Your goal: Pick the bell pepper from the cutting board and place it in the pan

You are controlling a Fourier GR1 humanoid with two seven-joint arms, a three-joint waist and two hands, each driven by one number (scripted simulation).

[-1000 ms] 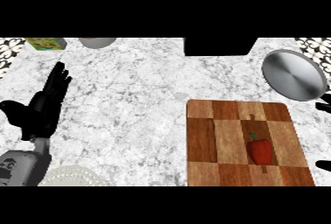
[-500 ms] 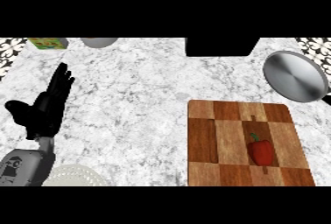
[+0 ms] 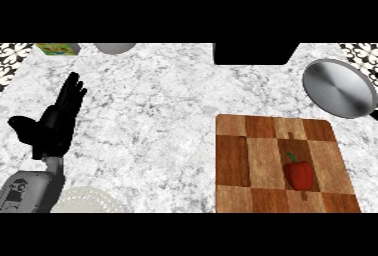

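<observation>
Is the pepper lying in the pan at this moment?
No, the pepper lies on the board, apart from the pan.

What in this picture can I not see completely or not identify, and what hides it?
Head view:
Right hand: not in view.
Pan: right side at the right edge; no handle can be made out.
Black object, grey round object, green and yellow box: cut by the top edge, so unidentifiable.
White plate and cutting board: near parts cut by the lower edge.
</observation>
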